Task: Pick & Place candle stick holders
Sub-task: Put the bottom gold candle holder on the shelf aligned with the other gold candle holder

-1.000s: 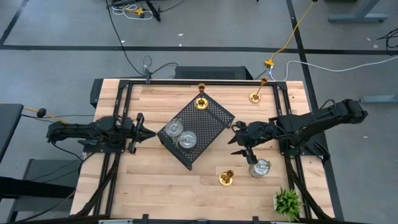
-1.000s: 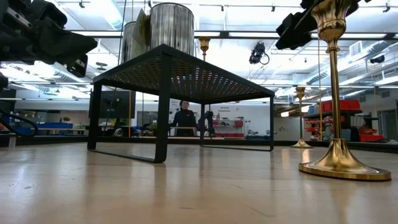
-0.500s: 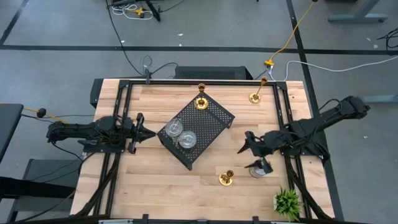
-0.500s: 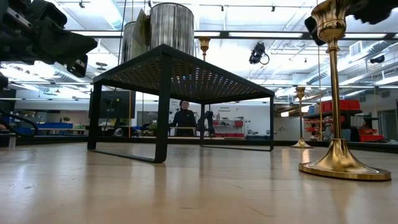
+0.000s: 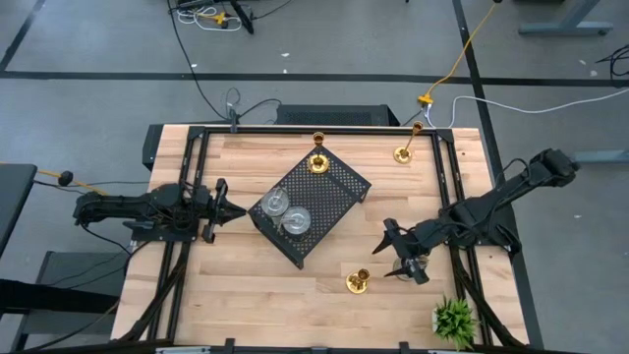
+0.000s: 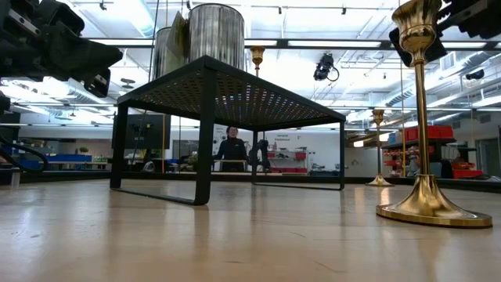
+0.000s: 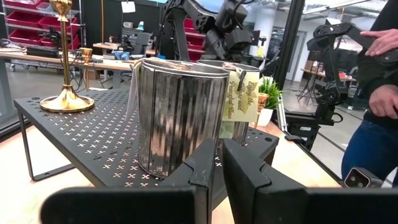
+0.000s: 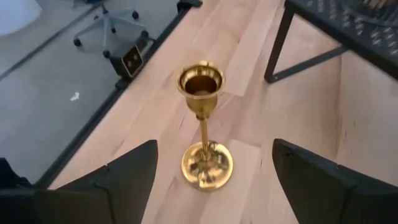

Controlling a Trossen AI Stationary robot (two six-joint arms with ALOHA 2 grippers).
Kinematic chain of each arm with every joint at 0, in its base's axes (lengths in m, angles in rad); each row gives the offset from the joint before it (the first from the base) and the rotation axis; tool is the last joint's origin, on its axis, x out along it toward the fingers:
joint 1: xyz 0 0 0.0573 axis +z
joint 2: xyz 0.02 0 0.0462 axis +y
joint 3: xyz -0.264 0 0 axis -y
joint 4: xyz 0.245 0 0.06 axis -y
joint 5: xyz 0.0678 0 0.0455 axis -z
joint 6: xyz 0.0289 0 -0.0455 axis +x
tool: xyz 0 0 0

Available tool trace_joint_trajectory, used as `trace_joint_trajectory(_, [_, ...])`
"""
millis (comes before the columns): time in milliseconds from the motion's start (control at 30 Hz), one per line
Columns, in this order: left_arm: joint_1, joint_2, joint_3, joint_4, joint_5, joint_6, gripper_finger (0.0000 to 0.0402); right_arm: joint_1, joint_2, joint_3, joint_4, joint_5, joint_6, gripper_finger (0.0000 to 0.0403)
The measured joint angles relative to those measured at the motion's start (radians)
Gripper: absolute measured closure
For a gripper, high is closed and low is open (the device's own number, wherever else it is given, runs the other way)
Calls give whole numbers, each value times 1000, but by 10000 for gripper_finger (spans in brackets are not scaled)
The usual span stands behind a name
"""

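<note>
**Tall gold holder could tip**

My right gripper (image 5: 393, 261), fingers apart and empty, sits lower right of the overhead frame, facing the gold holder (image 5: 357, 282) just beside it. I judge a high nudge would topple it. My left gripper (image 5: 234, 210) waits closed, centre left.

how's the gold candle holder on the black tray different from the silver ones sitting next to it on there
The gold holder is tall and slim, with a flat round base and thin stem; the silver holders are squat, wide ribbed cylinders. The gold one is bare, while a silver one carries a paper tag. All stand upright on the tray.
</note>
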Motion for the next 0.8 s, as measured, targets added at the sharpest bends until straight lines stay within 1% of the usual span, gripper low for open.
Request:
trace_joint_trajectory(333, [0,0,0,0,0,0,362,4,90,0,15,0,28,82])
trace_joint_trajectory(800, [0,0,0,0,0,0,362,54,207,0,222,0,29,82])
